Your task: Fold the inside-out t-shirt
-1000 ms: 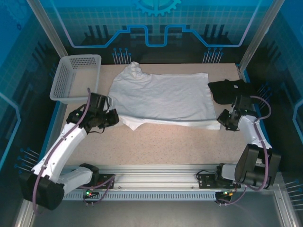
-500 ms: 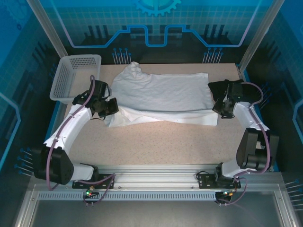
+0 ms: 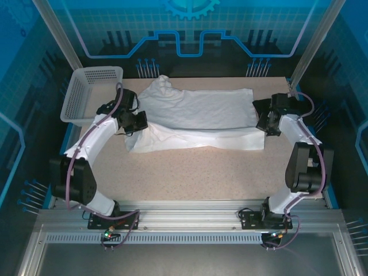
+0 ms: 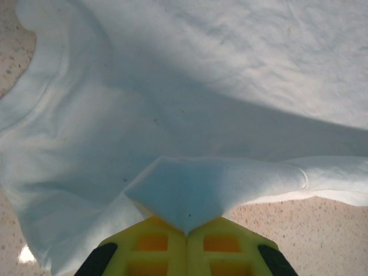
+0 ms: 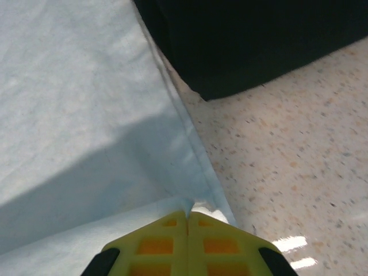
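Observation:
The white inside-out t-shirt [image 3: 195, 112] lies spread across the back half of the table, wrinkled, with its near edge lifted and doubled back over itself. My left gripper [image 3: 140, 122] is at the shirt's left side, shut on a corner of the cloth [image 4: 190, 190] that peaks between its yellow fingers [image 4: 155, 241]. My right gripper [image 3: 265, 125] is at the shirt's right side, shut on the hem [image 5: 190, 206], which rises in a fold over the lower layer [image 5: 86, 115]. Both held edges hang well above the rest of the shirt.
A black folded garment [image 3: 279, 109] lies right behind the right gripper, and shows dark at the top of the right wrist view [image 5: 253, 40]. A white mesh basket [image 3: 92, 95] stands at the back left. Bare speckled tabletop [image 3: 195, 172] stretches in front of the shirt.
Both grippers moved away from me, toward the back, carrying the shirt's near edge up and over the rest of the shirt. Both arms are now stretched further out.

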You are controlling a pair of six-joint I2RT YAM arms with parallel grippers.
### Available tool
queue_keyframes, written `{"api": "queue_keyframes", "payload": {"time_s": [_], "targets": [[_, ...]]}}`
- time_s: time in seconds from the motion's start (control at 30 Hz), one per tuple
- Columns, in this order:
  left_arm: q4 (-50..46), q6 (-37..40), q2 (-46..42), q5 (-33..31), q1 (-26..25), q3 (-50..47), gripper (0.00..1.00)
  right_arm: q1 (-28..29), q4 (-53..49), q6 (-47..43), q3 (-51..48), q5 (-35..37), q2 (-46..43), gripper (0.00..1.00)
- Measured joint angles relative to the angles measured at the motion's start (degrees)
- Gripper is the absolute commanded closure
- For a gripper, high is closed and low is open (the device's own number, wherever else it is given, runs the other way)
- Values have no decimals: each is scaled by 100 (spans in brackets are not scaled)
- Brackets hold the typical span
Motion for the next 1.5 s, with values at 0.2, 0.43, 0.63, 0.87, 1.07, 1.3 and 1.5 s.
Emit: {"api": "queue_keyframes", "payload": {"time_s": [0.2,0.43,0.63,0.87,1.07,1.3,1.5], "targets": [[55,160,986,-341,70,848,96,356,2,-48,763,173,776,99],[195,269,2848,-581,258,2389,62,498,-81,-284,1829,437,1858,70],[780,111,2472,-671,269,1668,48,533,-107,-437,1296,710,1427,63],[2072,-599,-76,-308,-205,-1504,41,605,-57,-369,-144,-57,267,62],[2527,-667,374,-184,-173,-1976,42,511,-157,-485,-186,-234,828,64],[2712,-658,761,-120,-72,-2015,43,426,-544,-704,2,-55,1172,66],[2924,-660,577,-92,-35,-2465,44,396,-588,-739,-304,120,949,67]]}}
